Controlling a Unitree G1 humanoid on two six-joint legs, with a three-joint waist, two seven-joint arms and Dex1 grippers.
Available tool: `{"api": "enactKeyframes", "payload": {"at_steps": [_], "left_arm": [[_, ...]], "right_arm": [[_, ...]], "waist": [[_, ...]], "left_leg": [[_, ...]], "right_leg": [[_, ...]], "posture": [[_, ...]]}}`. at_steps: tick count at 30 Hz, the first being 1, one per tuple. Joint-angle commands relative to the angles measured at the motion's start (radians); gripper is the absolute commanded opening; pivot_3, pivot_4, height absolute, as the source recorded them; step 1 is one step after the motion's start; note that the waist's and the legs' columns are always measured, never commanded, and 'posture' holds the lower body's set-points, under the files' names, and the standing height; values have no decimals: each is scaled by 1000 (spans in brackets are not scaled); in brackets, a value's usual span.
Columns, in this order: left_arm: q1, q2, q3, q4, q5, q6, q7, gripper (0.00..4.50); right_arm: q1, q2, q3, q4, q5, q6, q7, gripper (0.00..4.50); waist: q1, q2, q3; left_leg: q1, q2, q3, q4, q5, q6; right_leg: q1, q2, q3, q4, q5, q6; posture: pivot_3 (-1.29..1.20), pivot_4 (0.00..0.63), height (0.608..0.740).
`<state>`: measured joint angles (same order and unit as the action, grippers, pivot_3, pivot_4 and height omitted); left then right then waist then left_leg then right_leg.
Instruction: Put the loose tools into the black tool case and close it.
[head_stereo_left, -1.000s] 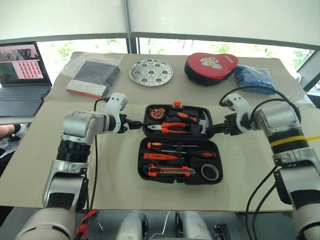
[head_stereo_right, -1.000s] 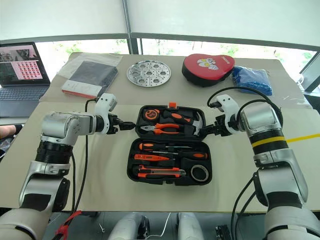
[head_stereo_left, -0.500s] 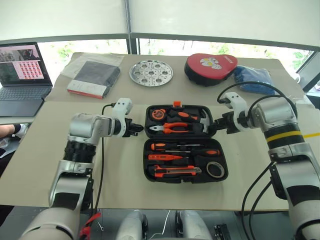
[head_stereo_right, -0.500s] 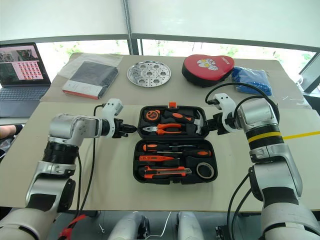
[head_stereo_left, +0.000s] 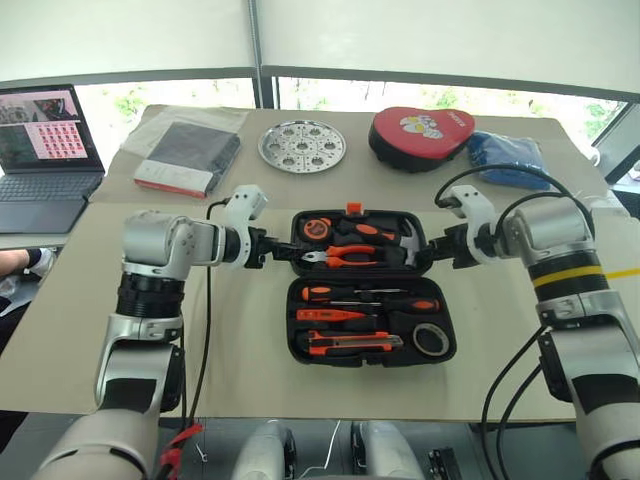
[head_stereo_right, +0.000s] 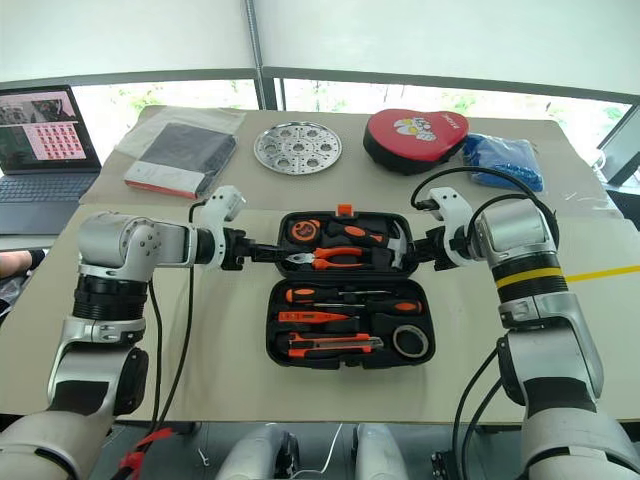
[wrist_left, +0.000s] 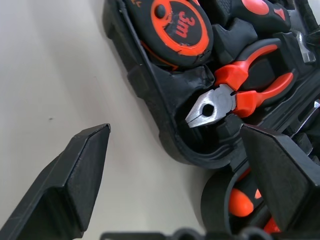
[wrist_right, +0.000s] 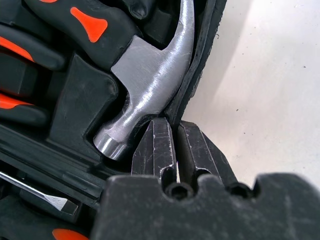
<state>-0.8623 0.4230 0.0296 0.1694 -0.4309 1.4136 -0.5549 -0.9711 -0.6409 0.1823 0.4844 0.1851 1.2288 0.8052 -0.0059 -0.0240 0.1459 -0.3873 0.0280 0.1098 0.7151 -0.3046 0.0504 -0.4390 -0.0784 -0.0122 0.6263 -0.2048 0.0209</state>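
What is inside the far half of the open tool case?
The far half of the black tool case holds a tape measure, orange-handled pliers and a hammer in moulded recesses. The hammer's handle lies beside the pliers, and the recess floors under the tools are hidden.

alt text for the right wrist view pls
The right hand, fingers shut, pinches the right rim of the open black tool case. A steel hammer head lies in its recess just inside, on a beige table.
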Motion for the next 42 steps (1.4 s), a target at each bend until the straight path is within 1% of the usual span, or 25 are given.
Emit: {"api": "enactKeyframes", "payload": {"at_steps": [1, 5, 8, 9, 11, 12, 14, 17, 20, 24, 26, 27, 30, 33, 35, 37, 39, 42], "left_arm": [[-3, -32, 31, 27, 34, -42, 75, 4417], [3, -53, 31, 52, 42, -71, 101, 4417], [10, -60, 14, 68, 47, -90, 103, 3686], [11, -64, 13, 77, 51, -102, 108, 3686], [11, -88, 37, 101, 49, -116, 124, 2993], [10, -94, 43, 108, 48, -122, 128, 2887], [11, -97, 36, 117, 51, -134, 128, 2068], [17, -96, 32, 115, 48, -136, 122, 997], [28, -97, 44, 110, 39, -130, 120, 23], [41, -97, 53, 99, 39, -144, 122, 9], [75, -96, 87, 60, 27, -204, 111, 9], [112, -89, 106, 17, 10, -267, 75, 9], [233, -73, 155, -120, -23, -497, -29, 9], [357, -20, 128, -193, 6, -747, -166, 9], [407, 1, 123, -191, 34, -865, -194, 9], [439, 17, 116, -163, 83, -1043, -215, 9], [479, 44, 82, -135, 154, -1265, -264, 9], [538, 68, 44, -85, 235, -1583, -310, 9]], "right_arm": [[26, -2, 6, -6, -12, 7, -28, 0], [34, -5, 0, -11, -11, 7, -31, 0], [40, -1, -8, -17, -9, 12, -37, 0], [41, 0, -10, -21, -8, 15, -38, 0], [46, 2, -14, -28, -5, 19, -40, 0], [48, 2, -15, -31, -5, 20, -41, 0], [50, 4, -17, -34, -1, 22, -44, 0], [56, 5, -21, -41, 3, 24, -45, 0], [66, 2, -26, -47, 7, 23, -46, 0], [75, 0, -32, -55, 15, 18, -51, 0], [97, 0, -61, -90, 27, -36, -51, 0], [124, -7, -78, -133, 36, -93, -40, 0], [231, -39, -114, -292, 56, -281, 16, 0], [332, -43, -164, -424, 60, -422, 6, 0], [396, -40, -191, -481, 36, -508, -38, 0], [468, -37, -210, -531, 5, -618, -75, 0], [552, -58, -197, -560, -50, -791, -91, 0], [668, -78, -191, -536, -152, -1128, -143, 0]], "waist": [[0, 0, 0], [0, 0, 0], [1, 0, 0], [1, 0, 0], [2, 0, 0], [2, 0, 0], [3, 0, 0], [3, 0, -1], [5, 0, -3], [2, 0, -3], [1, 0, -3], [0, 0, -3], [-6, 0, -4], [-14, 0, -4], [-18, 0, -4], [-13, 0, -4], [-9, 0, -3], [-6, 0, -3]], "left_leg": [[0, 0, 0, 0, 0, 0], [0, 0, 0, 0, 0, 0], [0, 0, 0, 0, 0, 0], [0, 0, 0, 0, 0, 0], [0, 0, 0, 0, 0, 0], [1, 0, 0, 0, 0, 0], [1, 0, 0, 0, 0, 0], [2, 0, 0, 0, 0, 0], [4, 0, 0, 0, 0, 0], [7, 0, 0, 0, 0, -1], [7, 0, 0, -1, 0, -1], [7, 0, 0, -1, 1, -1], [7, 1, 0, -3, 1, -2], [3, 2, 2, -4, 2, -4], [3, 3, 3, -5, 2, -5], [3, 4, 3, -5, 2, -5], [3, 3, 4, -5, 2, -5], [3, 2, 4, -5, 1, -3]], "right_leg": [[0, 0, 0, 0, 0, 0], [0, 0, 0, 0, 0, 0], [0, -1, 0, 0, 0, 0], [0, -1, 0, 0, 0, 0], [0, -1, 0, 0, 0, 0], [1, -1, 0, 0, 0, 0], [1, -1, 0, 0, 0, 0], [2, -1, 0, 1, 0, 0], [3, -1, 0, 2, 0, 0], [4, -1, 1, 1, 0, 0], [4, -1, 1, 1, 0, 0], [4, -1, 2, 1, 0, -1], [3, -1, 2, 2, 0, -1], [-2, 0, 3, 2, 1, -1], [-3, 1, 3, 2, 1, -2], [-3, 1, 2, 2, 0, -3], [-3, 1, 2, -2, 0, -3], [-3, 1, 3, -3, 0, -3]], "posture": [[0, 150, 740], [0, 150, 740], [0, 150, 740], [0, 150, 740], [0, 150, 740], [0, 150, 740], [0, 150, 740], [0, 150, 740], [0, 150, 740], [0, 150, 740], [0, 150, 740], [0, 150, 740], [0, 150, 740], [0, 150, 740], [0, 150, 740], [0, 150, 740], [0, 150, 740], [0, 150, 740]]}}
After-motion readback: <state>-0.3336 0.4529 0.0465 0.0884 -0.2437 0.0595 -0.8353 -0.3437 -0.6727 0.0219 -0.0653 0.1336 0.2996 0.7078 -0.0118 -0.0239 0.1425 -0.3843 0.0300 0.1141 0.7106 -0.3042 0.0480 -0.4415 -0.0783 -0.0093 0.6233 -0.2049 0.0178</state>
